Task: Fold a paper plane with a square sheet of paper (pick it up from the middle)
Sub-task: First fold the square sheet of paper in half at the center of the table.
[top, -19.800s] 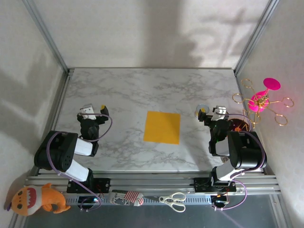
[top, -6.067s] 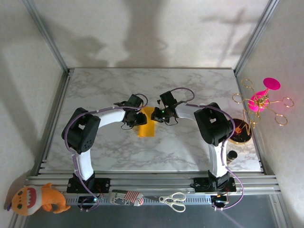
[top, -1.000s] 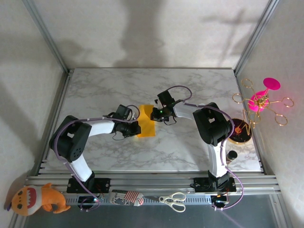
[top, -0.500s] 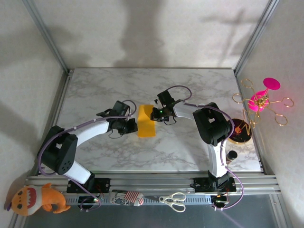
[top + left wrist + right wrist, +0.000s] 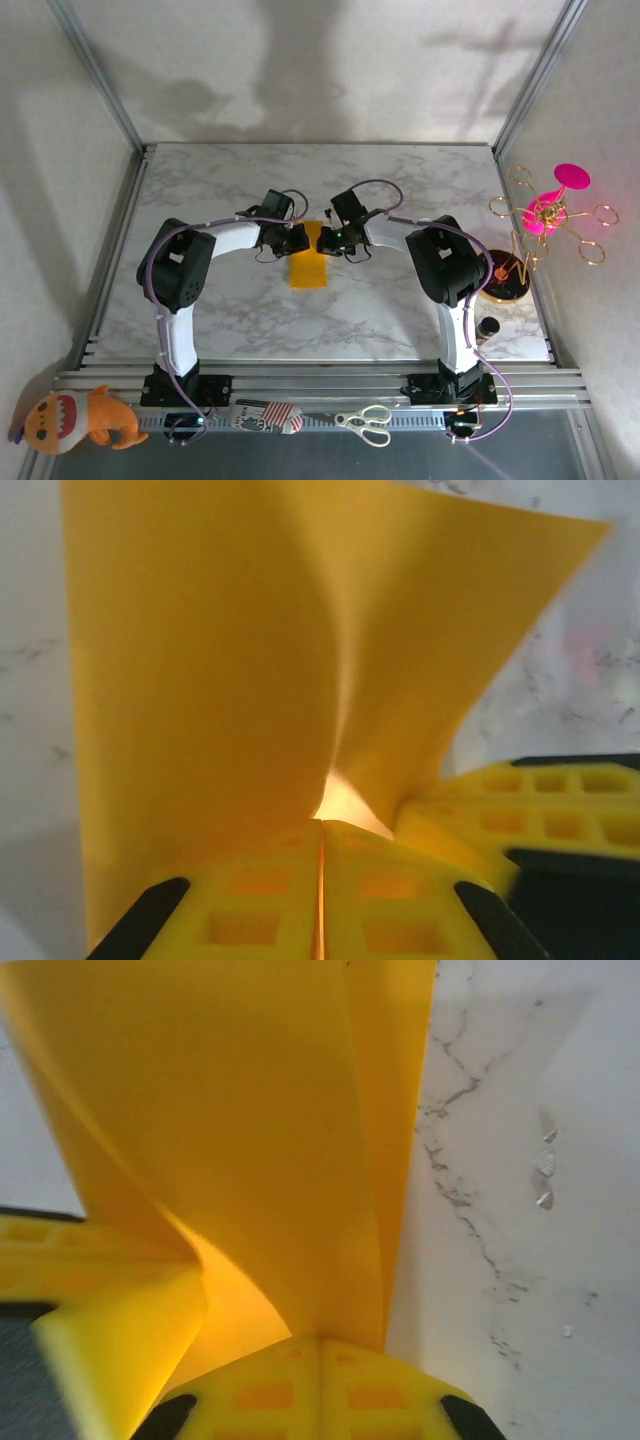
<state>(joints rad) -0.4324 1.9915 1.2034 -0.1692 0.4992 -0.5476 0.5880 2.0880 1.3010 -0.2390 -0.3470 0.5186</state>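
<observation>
Far out to the left of both pairs of jaws, an orange plush toy (image 5: 85, 420) sits by the near rail, and a red-striped packet (image 5: 268, 416) lies on that rail, its print too small to read. On to the left arm (image 5: 215, 240): half a second ago it reached in low from the left, and now it has swung round so its jaws meet the far end of the square sheet of paper (image 5: 308, 262) head-on to the right jaws. In the left wrist view the left jaws are pressed together, shut empty against the paper (image 5: 250, 660). The sheet rises in front of them in a curved, cupped fold, with the right arm's yellow pad (image 5: 540, 805) just to their right. Twenty seconds ago this sheet lay open and flat; now it is a narrow doubled strip trailing from between the two pairs of jaws toward the arm bases on the marble bench (image 5: 400, 190). The right jaws have not shifted in the last second; they are shut on the paper (image 5: 250, 1110). The sheet stands up out of their pads (image 5: 370, 1390), and the left arm's pad (image 5: 100, 1310) is close on their left. Out to the right of the jaws, scissors (image 5: 365, 422) lie on the near rail and a gold wire stand with a pink disc (image 5: 550, 212) is off the bench.
</observation>
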